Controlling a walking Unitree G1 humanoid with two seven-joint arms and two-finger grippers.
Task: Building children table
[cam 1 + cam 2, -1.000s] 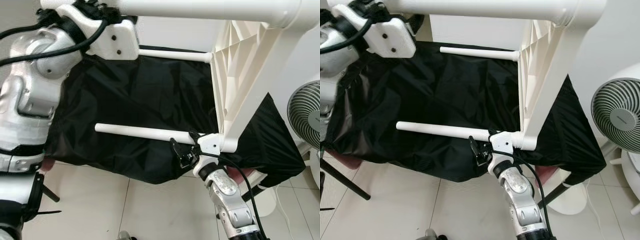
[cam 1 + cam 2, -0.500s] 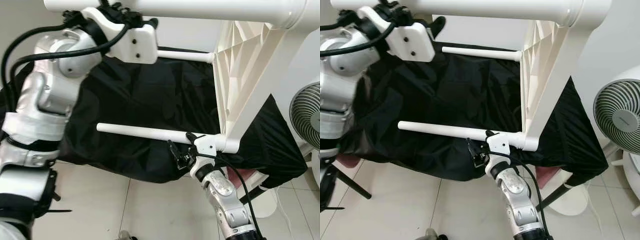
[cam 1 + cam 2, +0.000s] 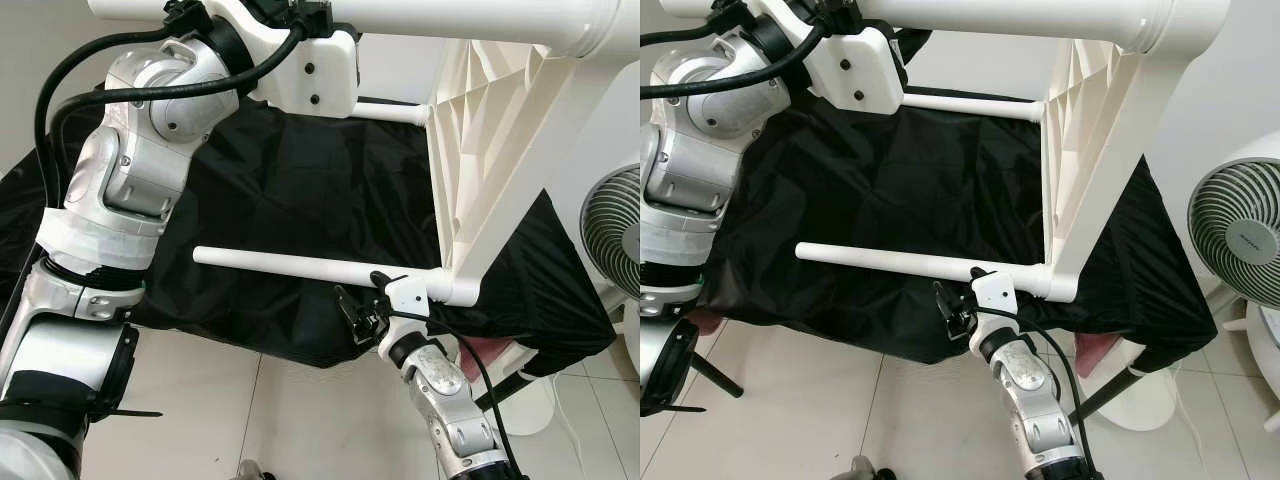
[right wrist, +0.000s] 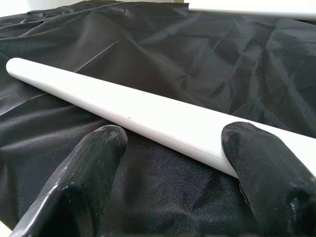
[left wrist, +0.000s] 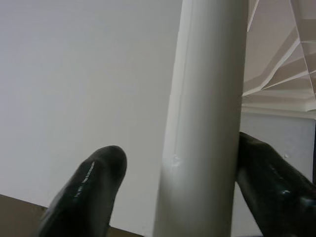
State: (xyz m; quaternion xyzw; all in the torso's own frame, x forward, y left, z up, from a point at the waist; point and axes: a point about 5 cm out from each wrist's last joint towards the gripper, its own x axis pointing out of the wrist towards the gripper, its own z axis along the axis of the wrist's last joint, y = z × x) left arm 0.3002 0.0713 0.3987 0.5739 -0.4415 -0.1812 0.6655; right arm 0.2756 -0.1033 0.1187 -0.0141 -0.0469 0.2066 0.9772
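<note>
The white children's table lies on its side, its ribbed underside (image 3: 480,130) facing left and its round legs pointing left. My left gripper (image 5: 177,163) is raised at the top leg (image 3: 450,18) and stands open around it: one finger (image 5: 266,187) touches the leg, the other (image 5: 94,182) is apart. My right gripper (image 3: 360,310) sits just under the lower leg (image 3: 290,264) close to its socket, open, the leg (image 4: 148,111) crossing beyond its fingertips. A third leg (image 3: 390,112) sticks out at the back.
A black cloth (image 3: 300,190) covers the low surface under the table. A white standing fan (image 3: 612,225) is at the right, its base near my right arm. Pale tiled floor (image 3: 300,420) lies in front.
My left arm has swung to the right along the top leg, toward the tabletop. My right gripper has sunk slightly below the lower leg.
</note>
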